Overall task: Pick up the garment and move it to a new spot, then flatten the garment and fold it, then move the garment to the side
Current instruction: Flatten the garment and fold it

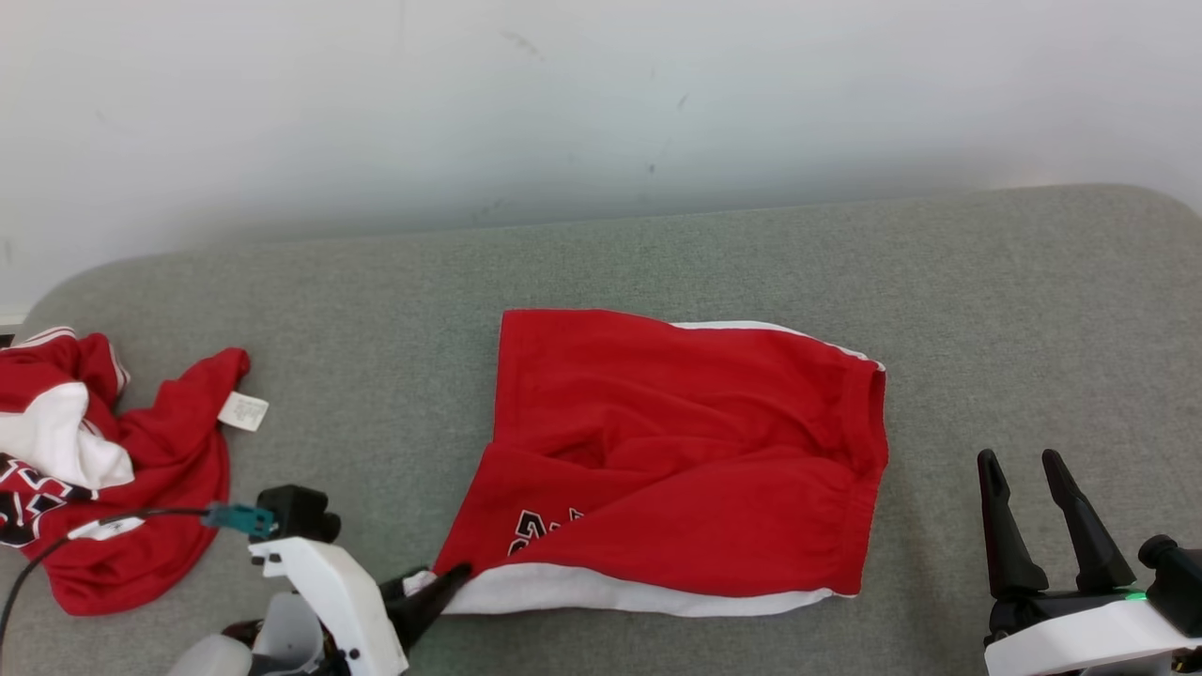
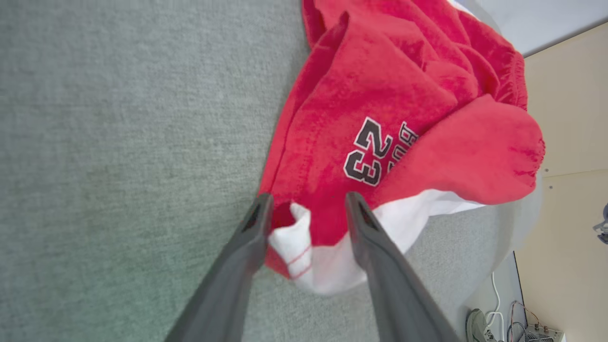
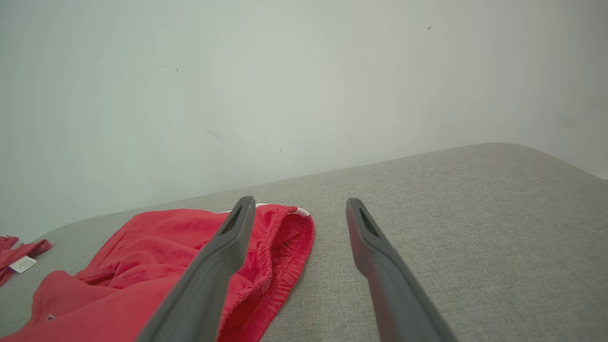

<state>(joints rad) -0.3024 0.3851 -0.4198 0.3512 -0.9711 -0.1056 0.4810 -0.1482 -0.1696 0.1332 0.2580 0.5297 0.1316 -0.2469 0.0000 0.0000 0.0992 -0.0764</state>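
Note:
The garment (image 1: pixel 676 451) is a pair of red shorts with white trim and a black "23" print, lying folded on the grey padded table (image 1: pixel 376 310). My left gripper (image 1: pixel 437 584) is at its near-left corner. In the left wrist view the fingers of the left gripper (image 2: pixel 306 206) stand apart, open, with the white-trimmed corner of the garment (image 2: pixel 380 95) lying loose between them. My right gripper (image 1: pixel 1019 460) is open over bare table, to the right of the shorts and apart from them. In the right wrist view the right gripper (image 3: pixel 299 204) holds nothing, and the garment's waistband (image 3: pixel 285 237) lies by its left finger.
A second red and white garment (image 1: pixel 94 469) lies crumpled at the table's left end, its label showing; its edge (image 3: pixel 19 251) also appears in the right wrist view. A pale wall (image 1: pixel 601 113) runs behind the table. Cables (image 2: pixel 503 323) lie on the floor past the table edge.

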